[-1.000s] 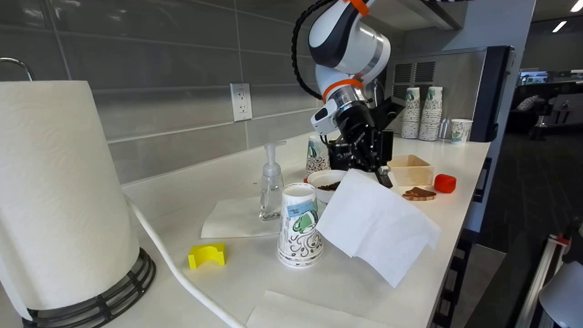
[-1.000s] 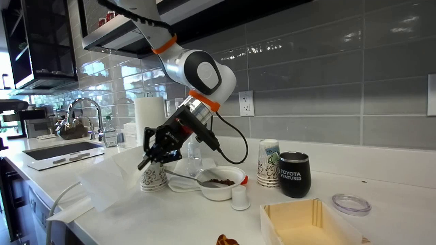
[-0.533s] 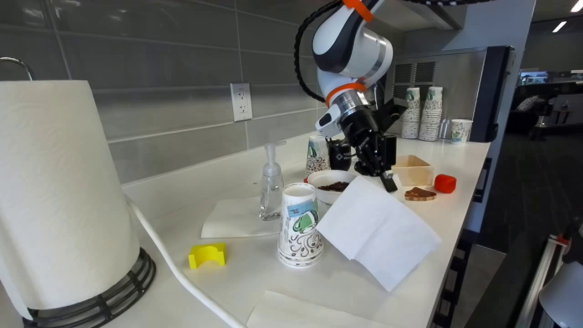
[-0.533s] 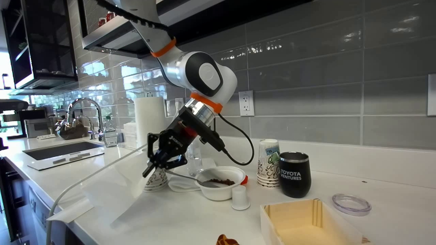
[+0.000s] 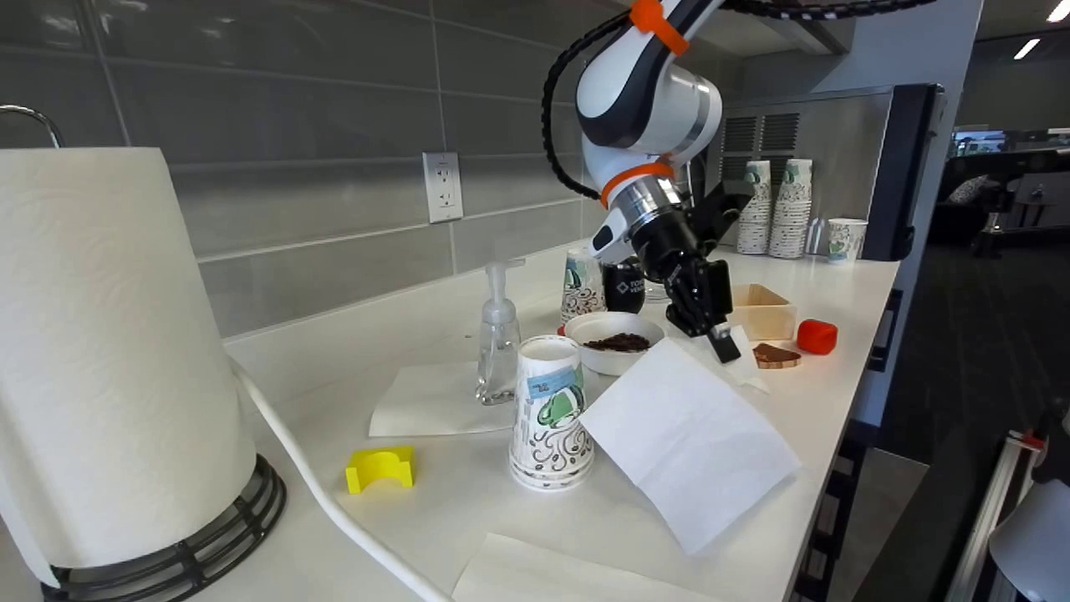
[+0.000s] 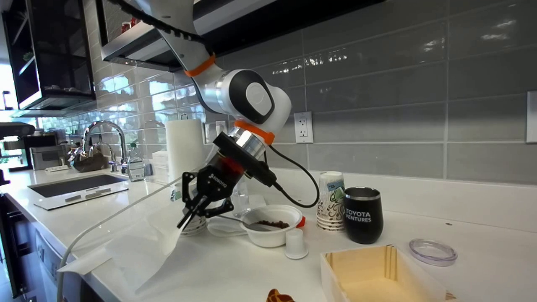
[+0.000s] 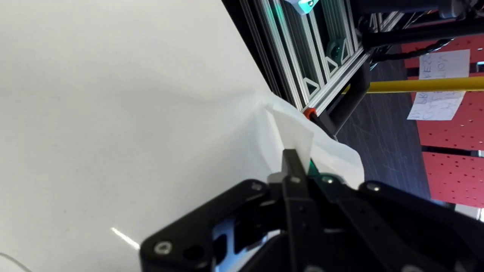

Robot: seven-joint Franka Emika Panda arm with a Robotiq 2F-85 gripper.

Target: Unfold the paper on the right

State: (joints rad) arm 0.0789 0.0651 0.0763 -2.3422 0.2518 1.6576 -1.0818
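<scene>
Over the counter [image 5: 443, 497], paper [image 5: 690, 447] is just beside a cup stack [image 5: 549, 426], one end pinched in the gripper [image 6: 182, 225], creased at the fingertips [image 7: 291, 162] in wrist view. It slopes down from there; can't tell whether the lower edge touches the counter.

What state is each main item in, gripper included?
White paper: largely opened out; whether fully unfolded, unclear
Gripper: shut on the paper
White bowl: upright, holding dark bits and a spoon
Black tumbler: upright
Clear lid: lying flat, loose
Wooden box: open-topped
Paper-cup stack beside the paper: upside down
Clear pump bottle: upright
Paper towel roll: standing upright
</scene>
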